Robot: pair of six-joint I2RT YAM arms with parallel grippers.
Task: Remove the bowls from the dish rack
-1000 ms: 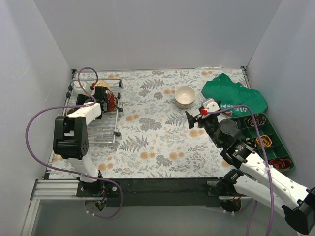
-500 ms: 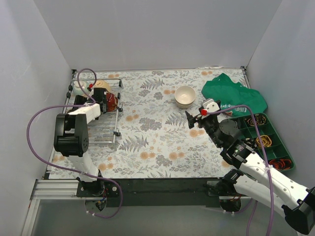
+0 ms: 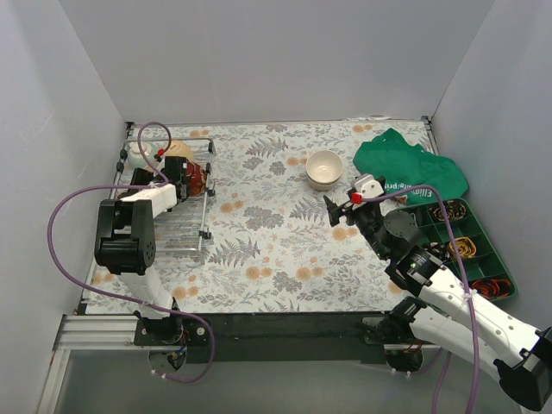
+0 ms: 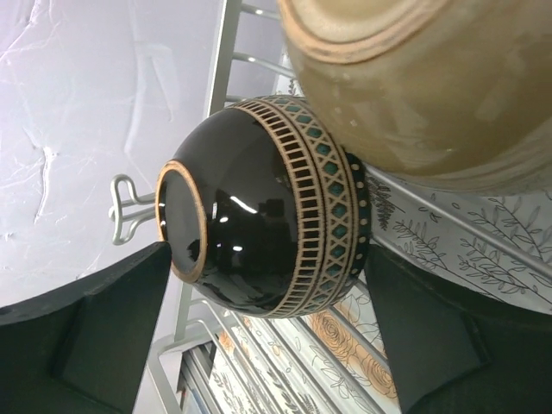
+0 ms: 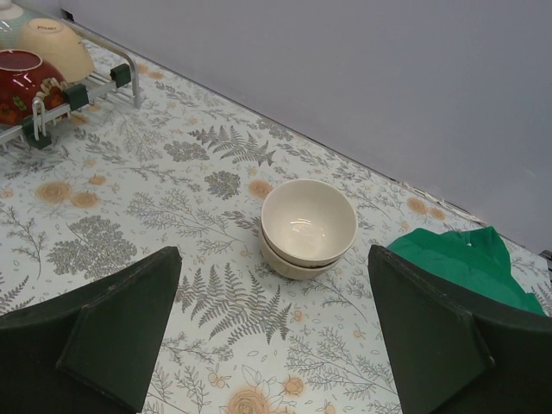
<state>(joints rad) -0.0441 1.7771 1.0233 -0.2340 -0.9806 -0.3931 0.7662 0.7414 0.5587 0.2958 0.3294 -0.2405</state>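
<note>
The silver wire dish rack [image 3: 164,220] stands at the table's left. In it are a tan bowl [image 3: 178,151], a pale mint bowl [image 3: 140,154] and a red bowl [image 3: 199,178]. My left gripper [image 3: 181,175] is over the rack's far part. In the left wrist view it [image 4: 267,345] is open, with a glossy black bowl with a patterned band [image 4: 259,207] lying on its side between the fingers; I cannot tell whether they touch it. The tan bowl [image 4: 431,86] leans just beyond. Two stacked cream bowls [image 3: 324,168] stand on the table. My right gripper [image 3: 343,207] is open and empty, near them [image 5: 309,224].
A green cloth [image 3: 405,168] lies at the back right. A green compartment tray [image 3: 470,250] with small items sits at the right edge. The right wrist view shows the rack's corner [image 5: 95,86] with the red bowl [image 5: 21,82] and tan bowl [image 5: 56,47]. Grey walls enclose the table.
My left gripper has moved a little to the left, closer to the bowls. The right arm has barely moved.
</note>
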